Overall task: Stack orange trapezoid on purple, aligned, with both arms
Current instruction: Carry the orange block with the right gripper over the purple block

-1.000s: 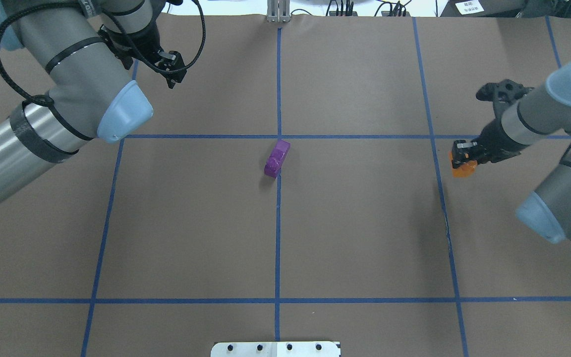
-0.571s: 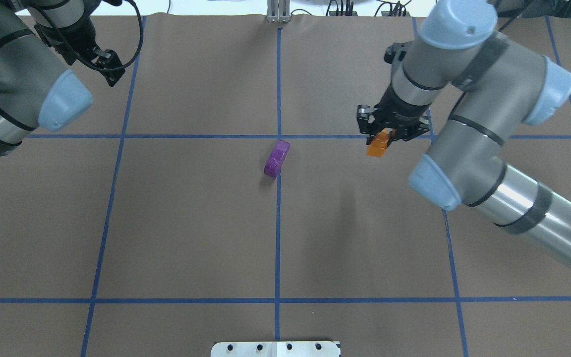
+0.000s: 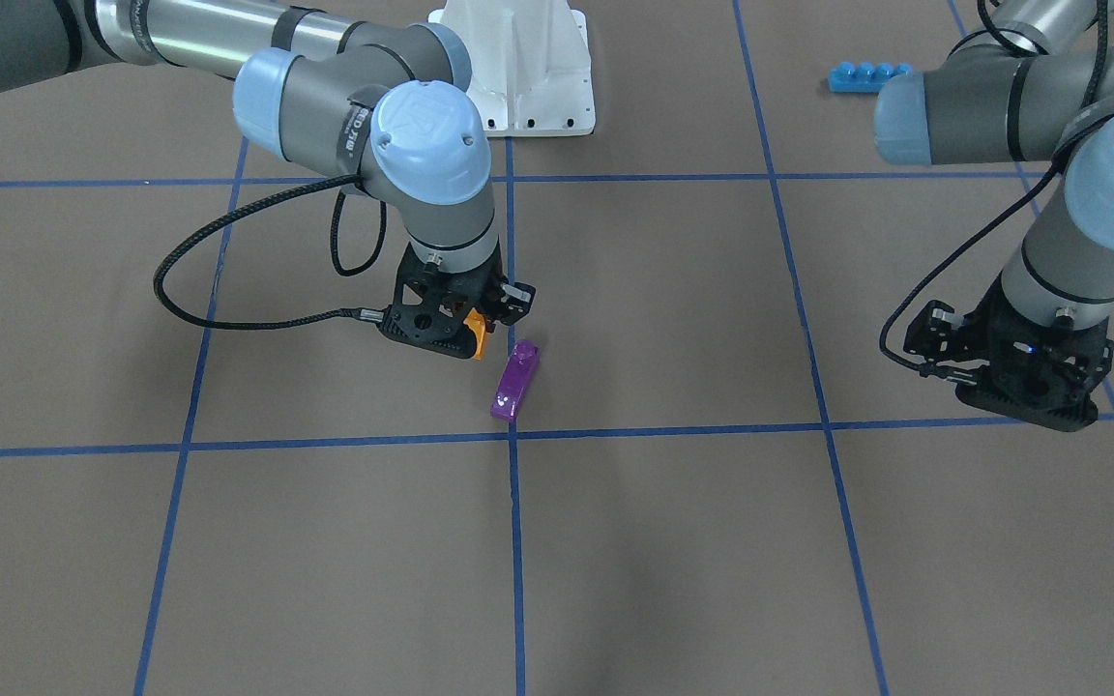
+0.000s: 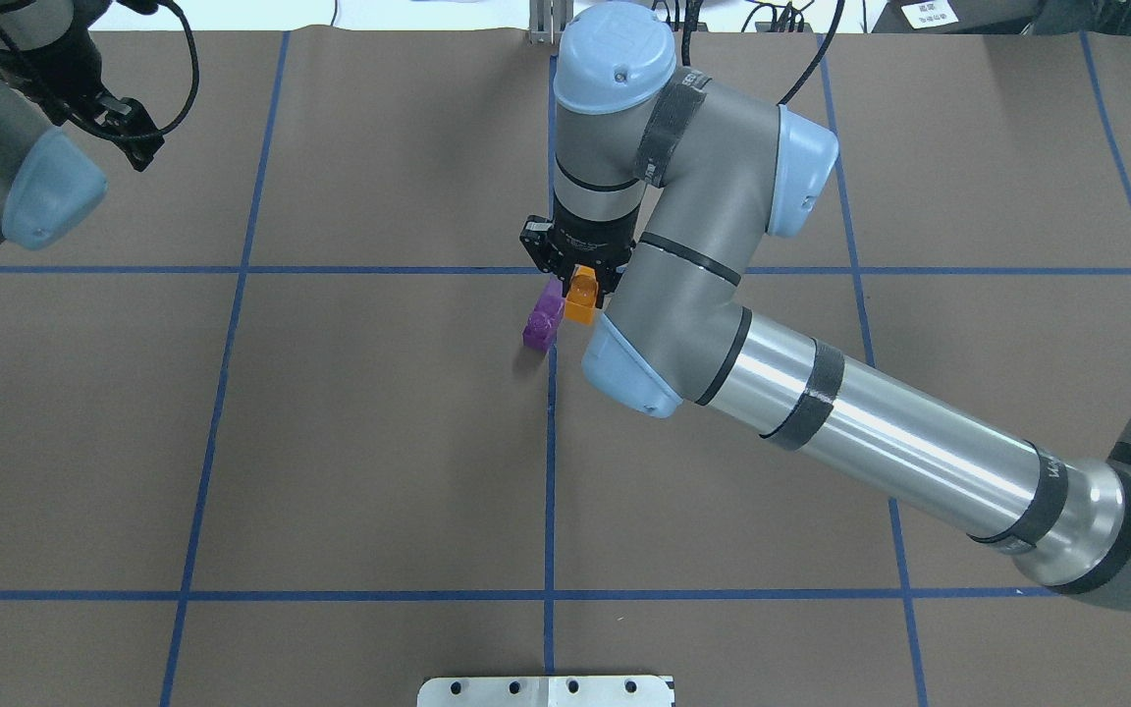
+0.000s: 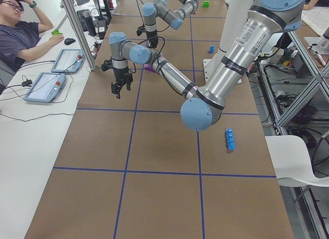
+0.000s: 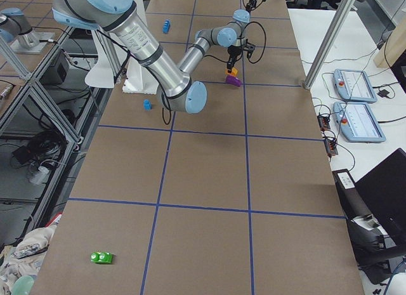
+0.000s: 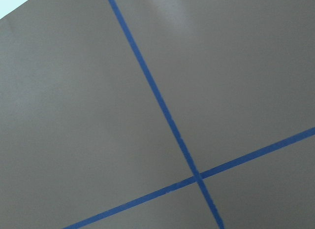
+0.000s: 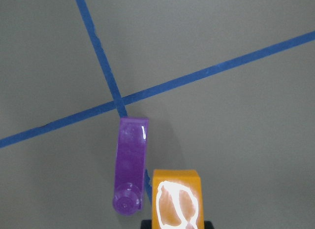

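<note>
Near the middle of the table [image 4: 359,462], the right hand [image 4: 577,278] hung over the blue tape line [image 4: 550,471], fingers clamped on the orange trapezoid [image 4: 581,299]. The trapezoid sat just right of the purple brick [image 4: 542,321] and was not yet stacked on it. A few seconds before, that hand and its brick had been well off to the right. The purple brick lay where it had been. At the far left, the left hand [image 4: 131,139] had drawn further left, with its 2 fingers apart and empty.
</note>
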`<action>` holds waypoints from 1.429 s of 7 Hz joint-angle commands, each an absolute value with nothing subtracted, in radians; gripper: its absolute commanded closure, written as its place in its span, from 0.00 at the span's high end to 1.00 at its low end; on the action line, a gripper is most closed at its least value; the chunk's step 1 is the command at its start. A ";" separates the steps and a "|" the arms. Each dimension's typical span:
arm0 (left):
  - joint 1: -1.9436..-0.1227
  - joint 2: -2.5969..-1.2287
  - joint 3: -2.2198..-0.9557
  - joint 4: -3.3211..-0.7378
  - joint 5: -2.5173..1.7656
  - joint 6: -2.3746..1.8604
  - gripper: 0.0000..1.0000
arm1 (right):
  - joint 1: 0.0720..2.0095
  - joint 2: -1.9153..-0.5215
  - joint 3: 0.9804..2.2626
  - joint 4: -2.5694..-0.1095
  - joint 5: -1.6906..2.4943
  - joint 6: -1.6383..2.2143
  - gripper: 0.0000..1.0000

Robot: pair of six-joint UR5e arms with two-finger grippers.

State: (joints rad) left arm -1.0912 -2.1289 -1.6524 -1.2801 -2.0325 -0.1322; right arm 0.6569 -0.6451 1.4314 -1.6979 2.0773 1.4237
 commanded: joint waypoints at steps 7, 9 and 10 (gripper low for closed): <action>-1.089 -2.112 -1.637 -1.313 -2.031 -0.130 1.00 | 0.611 -0.584 1.264 -1.563 2.010 1.557 0.00; -1.089 -2.112 -1.635 -1.313 -2.031 -0.130 1.00 | 0.606 -0.584 1.264 -1.563 2.010 1.557 0.00; -1.088 -2.112 -1.635 -1.313 -2.031 -0.130 1.00 | 0.606 -0.581 1.266 -1.556 2.010 1.559 0.00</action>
